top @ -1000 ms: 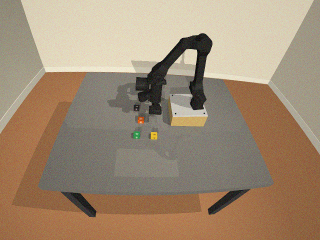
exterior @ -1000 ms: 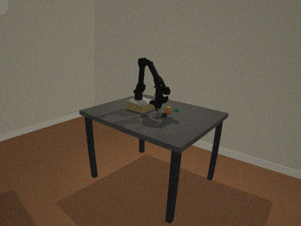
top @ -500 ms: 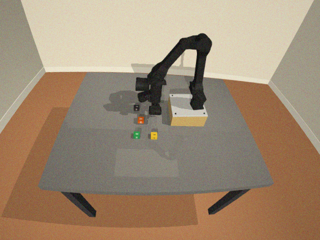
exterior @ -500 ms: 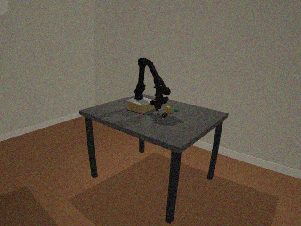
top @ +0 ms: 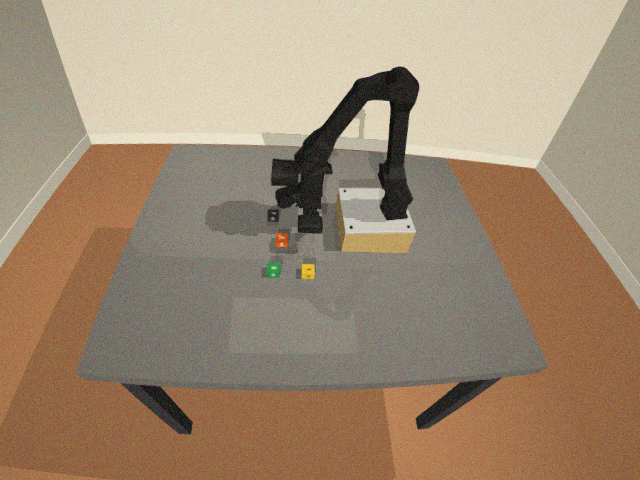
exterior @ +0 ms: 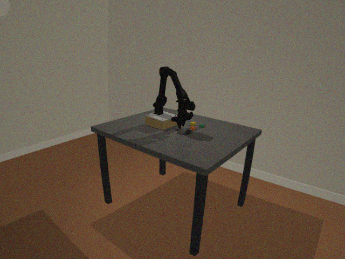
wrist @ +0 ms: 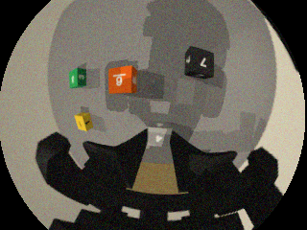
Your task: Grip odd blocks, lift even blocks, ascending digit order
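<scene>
My gripper points down and is shut on a grey block, low at the table top. Its white digit is too small to read, and its grey blends with the table. A yellow block shows what looks like a 1. A green block has an unclear digit. An orange block shows a 6 or 9 shape with a bar. A black block shows a 7.
The wooden base box with a pale top carries the arm, just right of the gripper in the top view. The grey table bears everything. Orange and black blocks stand nearest the gripper.
</scene>
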